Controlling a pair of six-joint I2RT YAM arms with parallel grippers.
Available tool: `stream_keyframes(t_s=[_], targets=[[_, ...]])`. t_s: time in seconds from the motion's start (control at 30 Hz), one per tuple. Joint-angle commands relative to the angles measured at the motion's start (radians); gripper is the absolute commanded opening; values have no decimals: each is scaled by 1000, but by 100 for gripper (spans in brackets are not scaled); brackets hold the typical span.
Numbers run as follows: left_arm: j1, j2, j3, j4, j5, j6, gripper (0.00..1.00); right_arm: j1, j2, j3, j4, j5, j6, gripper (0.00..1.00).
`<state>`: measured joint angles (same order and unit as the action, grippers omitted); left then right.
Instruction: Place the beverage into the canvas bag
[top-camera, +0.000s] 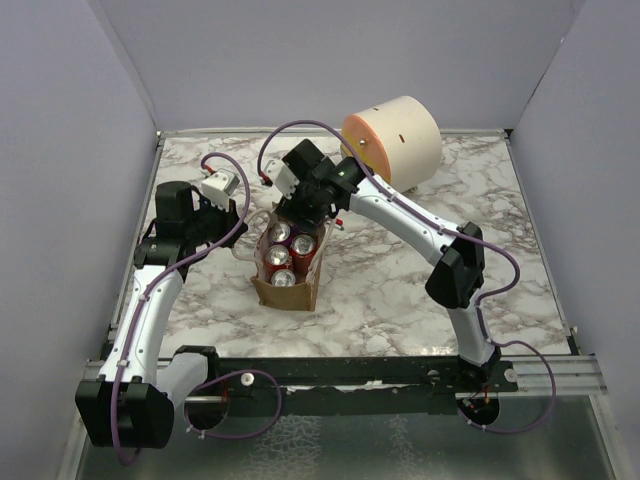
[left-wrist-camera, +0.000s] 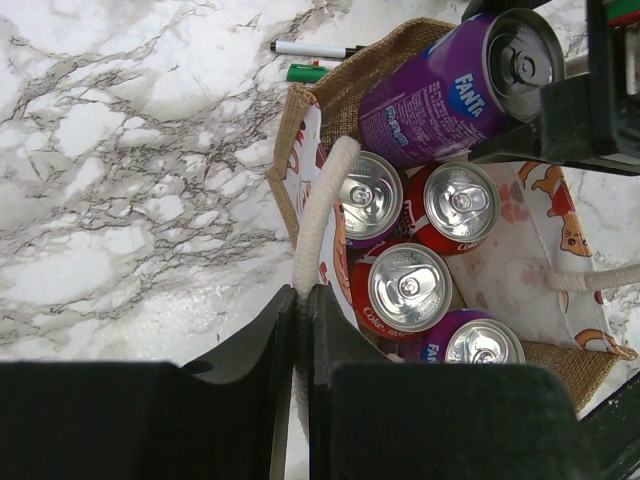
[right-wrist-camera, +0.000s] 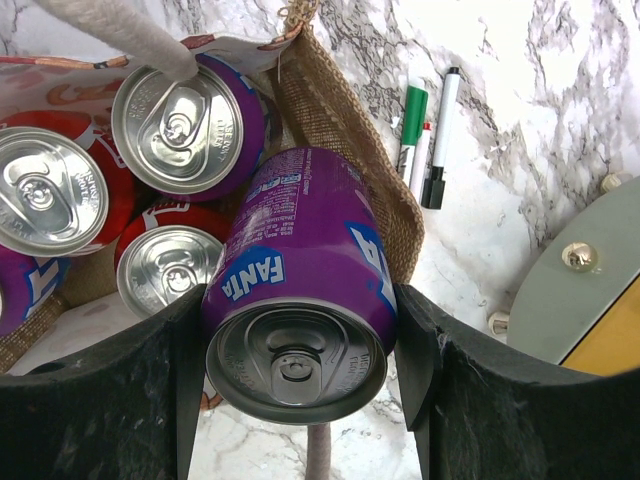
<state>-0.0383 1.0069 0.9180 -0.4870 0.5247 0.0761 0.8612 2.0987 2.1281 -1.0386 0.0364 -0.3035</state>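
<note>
The tan canvas bag (top-camera: 287, 290) stands mid-table with several upright red Coke and purple Fanta cans (top-camera: 277, 256) inside. My left gripper (left-wrist-camera: 302, 292) is shut on the bag's near white loop handle (left-wrist-camera: 325, 200), at the bag's left side (top-camera: 243, 232). My right gripper (right-wrist-camera: 300, 310) is shut on a purple Fanta can (right-wrist-camera: 300, 260). It holds the can tilted over the bag's far end, the can's bottom end inside the burlap rim (right-wrist-camera: 345, 130). The same can shows in the left wrist view (left-wrist-camera: 440, 95) above the bag (left-wrist-camera: 330, 100).
A large cream-and-orange drum (top-camera: 395, 135) lies at the back, just behind the right gripper (top-camera: 310, 200). Markers (right-wrist-camera: 425, 130) lie on the marble beside the bag's far wall; they also show in the left wrist view (left-wrist-camera: 310, 50). The bag's other handle (left-wrist-camera: 600, 277) hangs on the right side.
</note>
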Motion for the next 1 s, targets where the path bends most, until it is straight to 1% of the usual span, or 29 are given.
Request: stream_keyframes(t_s=[0.0, 0.17, 0.37, 0.7, 0.97], targets=[[8, -17, -7, 5, 24, -11, 0, -16, 30, -4, 69, 56, -30, 50], [8, -17, -7, 5, 26, -10, 0, -18, 33, -5, 76, 67, -35, 54], [8, -23, -8, 7, 24, -7, 0, -26, 24, -5, 83, 45, -40, 63], [7, -25, -7, 8, 21, -7, 0, -30, 1, -51, 109, -7, -42, 69], [7, -29, -10, 8, 21, -6, 0, -33, -9, -56, 119, -29, -40, 72]])
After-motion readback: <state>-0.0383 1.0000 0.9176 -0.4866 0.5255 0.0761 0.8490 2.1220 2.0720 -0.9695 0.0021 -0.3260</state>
